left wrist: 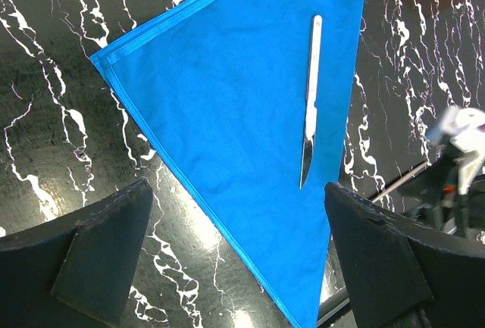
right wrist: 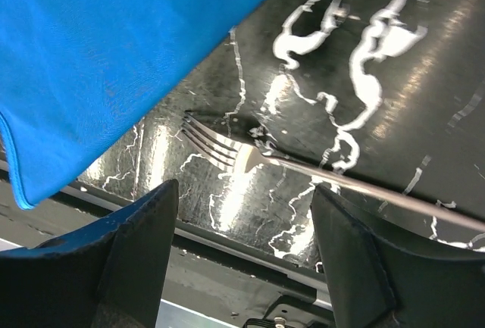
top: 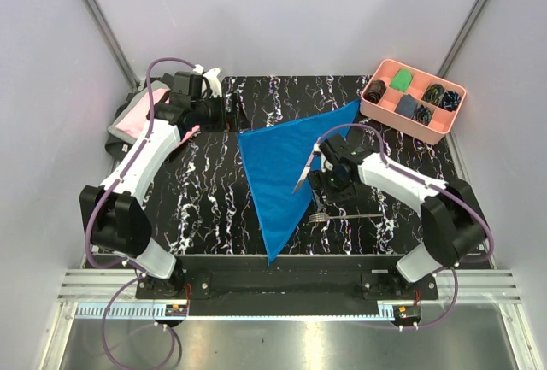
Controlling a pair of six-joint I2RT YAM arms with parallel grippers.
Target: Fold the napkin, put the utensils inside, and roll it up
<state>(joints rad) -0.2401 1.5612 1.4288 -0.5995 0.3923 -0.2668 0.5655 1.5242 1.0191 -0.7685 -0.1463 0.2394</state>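
right gripper (right wrist: 244, 192) spread wide over the fork (right wrist: 235, 154), left gripper (left wrist: 236, 192) spread wide too
blue napkin (top: 282, 165) lies folded mid-table (top: 205, 190), knife (left wrist: 311, 101) on its right side, fork on bare marble beside it

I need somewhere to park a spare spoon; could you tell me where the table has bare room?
The widest bare patch lies between the napkin and the left arm. A narrower strip runs behind the napkin, left of the tray. Right of the napkin is crowded: fork and right gripper.

No legible text or labels anywhere
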